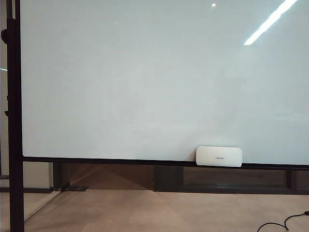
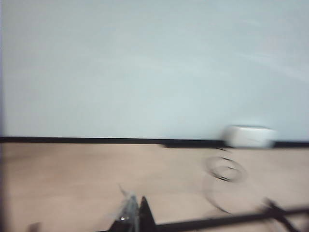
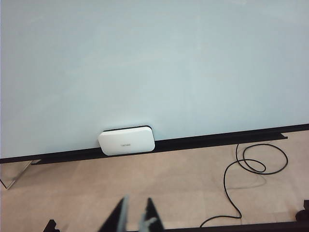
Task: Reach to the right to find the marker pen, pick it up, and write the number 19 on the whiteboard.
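My whiteboard (image 1: 145,82) stands blank ahead; no marker in view. Left pincer (image 2: 133,217) looks pressed together, right pincer (image 3: 137,215) slightly spread, both low, holding nothing. Reaching right blind, I risk snagging the floor cable (image 3: 231,183).

White block (image 1: 218,156) on ledge; black cable (image 3: 251,166) coiled on floor.

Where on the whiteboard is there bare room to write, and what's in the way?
Nearly all of the whiteboard is blank, from its black frame on the left across to the right. Only the bottom ledge is occupied, by the small white block right of centre.
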Tool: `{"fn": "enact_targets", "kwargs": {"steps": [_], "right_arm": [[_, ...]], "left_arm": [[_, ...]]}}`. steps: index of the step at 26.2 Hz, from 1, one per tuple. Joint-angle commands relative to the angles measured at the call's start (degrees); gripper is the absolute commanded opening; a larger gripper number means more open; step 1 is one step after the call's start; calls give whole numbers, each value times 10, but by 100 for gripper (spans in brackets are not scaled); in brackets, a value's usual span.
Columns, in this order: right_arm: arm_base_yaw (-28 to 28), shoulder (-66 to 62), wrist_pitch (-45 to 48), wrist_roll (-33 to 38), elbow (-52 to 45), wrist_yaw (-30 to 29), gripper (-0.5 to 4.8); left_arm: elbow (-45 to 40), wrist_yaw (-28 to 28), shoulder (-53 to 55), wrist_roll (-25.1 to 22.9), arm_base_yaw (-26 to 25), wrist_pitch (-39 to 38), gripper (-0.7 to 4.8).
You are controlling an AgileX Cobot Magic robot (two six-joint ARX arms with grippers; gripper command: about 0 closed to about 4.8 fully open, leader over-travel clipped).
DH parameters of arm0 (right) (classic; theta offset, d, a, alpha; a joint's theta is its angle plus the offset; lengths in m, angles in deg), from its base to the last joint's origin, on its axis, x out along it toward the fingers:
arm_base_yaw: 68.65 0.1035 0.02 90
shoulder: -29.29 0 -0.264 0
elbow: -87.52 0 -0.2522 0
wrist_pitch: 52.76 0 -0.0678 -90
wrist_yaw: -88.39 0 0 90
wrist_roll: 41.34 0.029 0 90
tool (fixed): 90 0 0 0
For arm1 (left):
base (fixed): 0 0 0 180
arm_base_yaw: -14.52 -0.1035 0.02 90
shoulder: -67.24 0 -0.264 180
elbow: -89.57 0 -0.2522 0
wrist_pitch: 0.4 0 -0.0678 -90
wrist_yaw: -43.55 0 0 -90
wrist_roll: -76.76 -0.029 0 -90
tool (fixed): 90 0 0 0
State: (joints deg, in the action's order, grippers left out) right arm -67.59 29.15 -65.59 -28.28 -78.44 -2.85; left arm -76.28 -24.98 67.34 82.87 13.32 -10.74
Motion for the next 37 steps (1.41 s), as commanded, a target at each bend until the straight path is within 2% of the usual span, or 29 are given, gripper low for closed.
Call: {"fn": "enact_targets", "kwargs": {"steps": [1, 4, 9, 15, 21, 25, 28, 31, 34, 37], "right_arm": [[0, 0, 43, 3, 3, 2, 8], [0, 0, 80, 3, 3, 1, -2], [2, -2, 80, -11, 33, -17, -2], [1, -44, 103, -21, 95, 13, -1], [0, -163, 146, -74, 167, -7, -1], [0, -250, 156, -162, 222, -6, 4], [-5, -309, 188, -198, 259, -5, 5], [-21, -360, 231, -234, 290, -7, 33], [-47, -408, 269, -269, 315, -3, 30], [-95, -446, 276, -270, 332, -7, 0]], "left_arm": [[1, 94, 0, 6, 4, 5, -5], [2, 135, 0, 6, 20, 19, -5], [2, 137, 0, 5, 88, 36, -4], [1, 86, 0, -1, 147, 36, -4], [1, 81, 0, -4, 148, 34, -5], [1, 82, 0, -16, 148, 24, -5], [1, 83, 0, -18, 148, 13, -5], [1, 86, 0, -27, 148, 5, -5], [1, 87, 0, -30, 148, 5, -5], [1, 84, 0, -29, 148, 4, -5]]}}
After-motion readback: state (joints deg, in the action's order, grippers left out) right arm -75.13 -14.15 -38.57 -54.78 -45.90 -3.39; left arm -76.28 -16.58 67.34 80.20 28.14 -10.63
